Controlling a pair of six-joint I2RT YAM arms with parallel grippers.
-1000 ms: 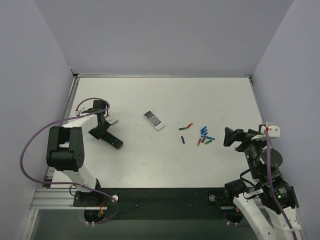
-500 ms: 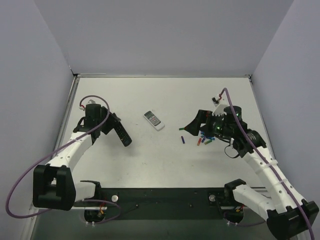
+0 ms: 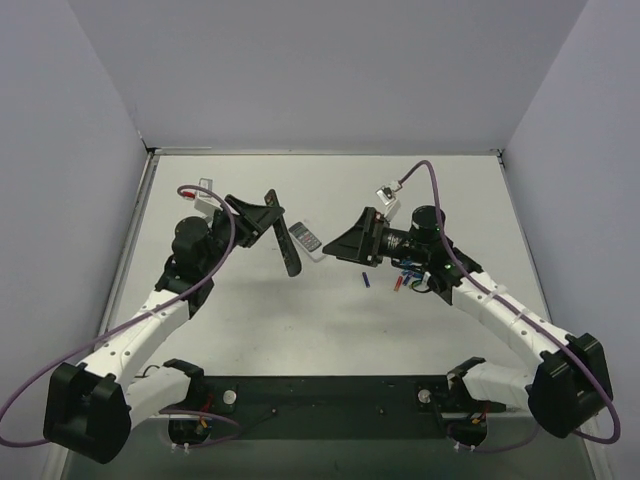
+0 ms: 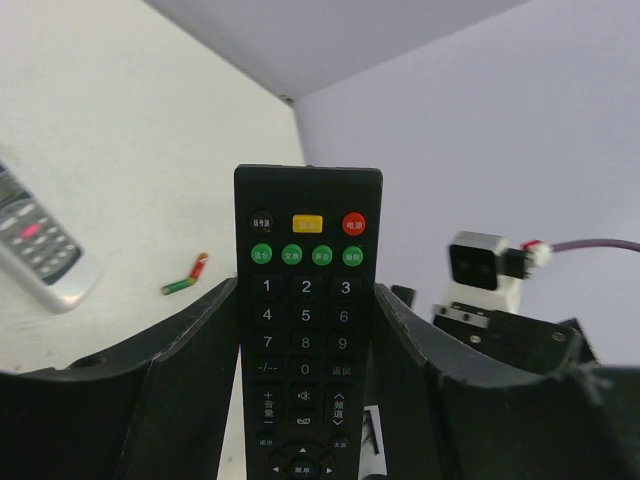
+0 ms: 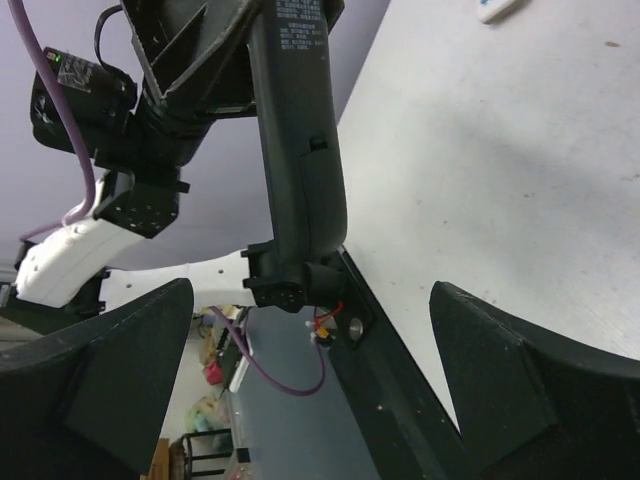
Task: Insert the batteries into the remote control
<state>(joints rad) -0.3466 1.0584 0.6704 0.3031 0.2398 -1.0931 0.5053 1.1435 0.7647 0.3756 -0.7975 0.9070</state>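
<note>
My left gripper (image 3: 264, 218) is shut on the long black remote control (image 3: 284, 245) and holds it lifted off the table, left of centre. In the left wrist view its button face (image 4: 307, 300) stands upright between my fingers (image 4: 190, 350). My right gripper (image 3: 352, 240) hangs wide open just right of the remote, jaws pointing at it, nothing between them. The right wrist view shows the remote's plain back (image 5: 300, 150) ahead of the open gripper (image 5: 312, 290). The batteries (image 3: 408, 276) lie in a small coloured heap under the right arm, with one purple battery (image 3: 366, 280) apart.
A short white remote (image 3: 308, 240) lies on the table between the two grippers, also seen as the white remote (image 4: 40, 255) at the left. A green and a red battery (image 4: 185, 278) lie beyond it. Grey walls enclose the table (image 3: 450, 190).
The left arm has lifted the black remote from the table's left side and carried it toward the centre. The right arm has swung in from the near right to face it, jaws staying open.
</note>
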